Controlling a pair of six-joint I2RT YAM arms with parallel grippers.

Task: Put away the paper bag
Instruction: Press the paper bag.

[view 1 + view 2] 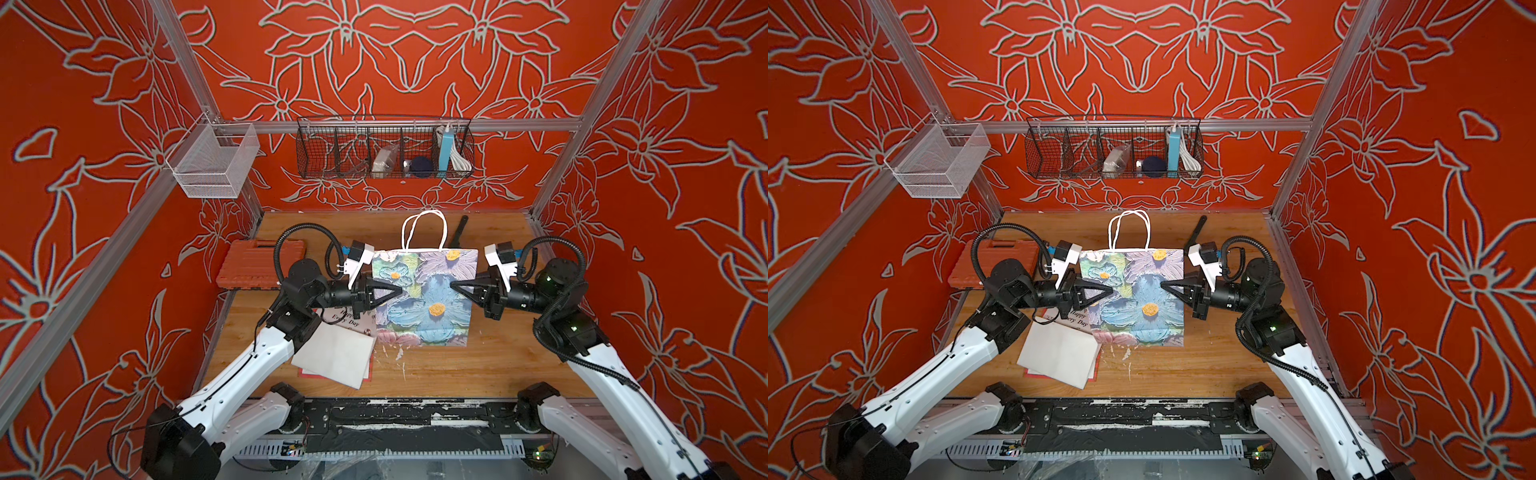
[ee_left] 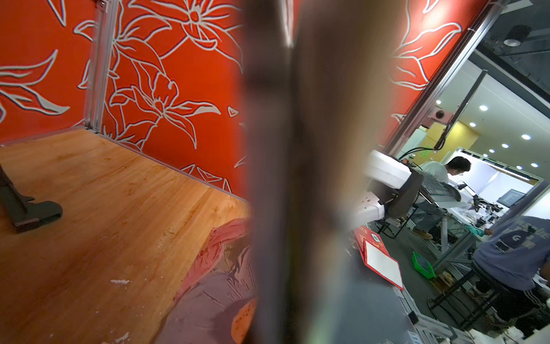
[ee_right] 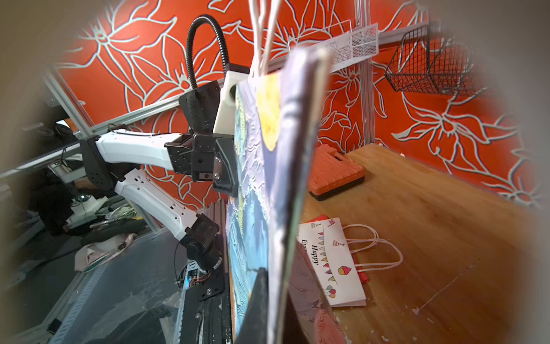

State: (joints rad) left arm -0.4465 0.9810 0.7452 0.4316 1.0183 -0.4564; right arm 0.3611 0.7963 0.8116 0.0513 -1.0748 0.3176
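The left fingers (image 1: pixel 390 287) and right fingers (image 1: pixel 463 286) are each pinched shut on opposite side edges of the paper bag (image 1: pixel 424 299). It is held upright between them high over the middle of the surface (image 1: pixel 498 357), flowered face to the front, with its white cord handles pointing up. The right wrist view shows it edge-on, clear of the wood.

Toward the front edge a white sheet (image 1: pixel 334 353) lies on a red-edged card, beside a white gift bag (image 3: pixel 330 262) printed "Happy". Pale scuffs mark the boards. An orange tool case (image 1: pixel 249 268) sits at the left edge and a black tool (image 1: pixel 459 230) near the far edge.

Beyond are red walls (image 1: pixel 104 270) with grey flower outlines. A white mesh basket (image 1: pixel 214 162) hangs above the far left corner. A black wire basket (image 1: pixel 384 149) hangs on the back rail.
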